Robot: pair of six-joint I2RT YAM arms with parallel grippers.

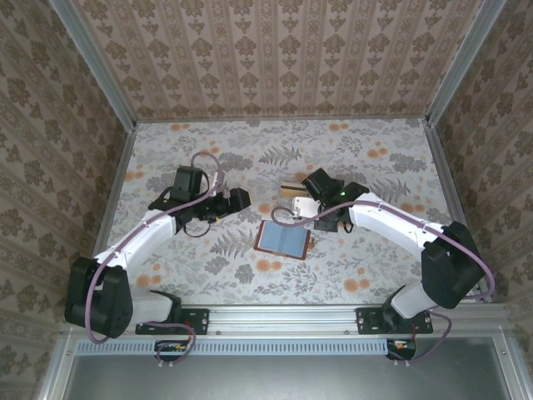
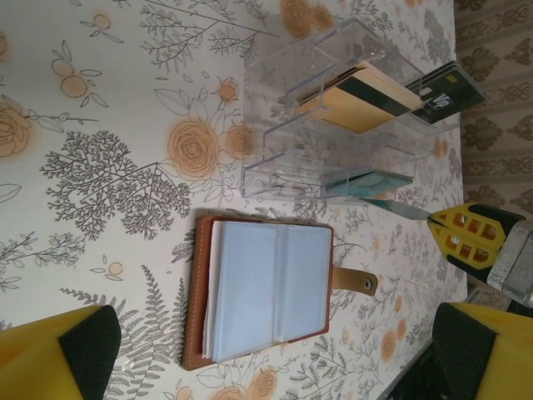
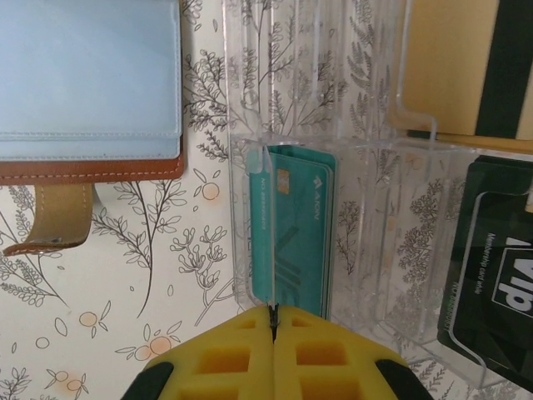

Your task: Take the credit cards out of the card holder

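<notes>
Right wrist view: the open wallet (image 3: 92,75) lies on the surface (image 3: 141,283) at upper left, its blue-grey lining up. Beside it, a clear tray (image 3: 366,250) holds a teal card (image 3: 296,233) at centre, a tan card (image 3: 450,58) at upper right and a black card (image 3: 491,275) at right. The right end effector (image 3: 272,321), fingers pressed together, sits just below the teal card. The left end effector (image 1: 240,198) gapes wide.

Jaws closed, the right gripper (image 3: 273,312) meets the clear tray (image 3: 366,192) by a teal card (image 3: 296,225).
</notes>
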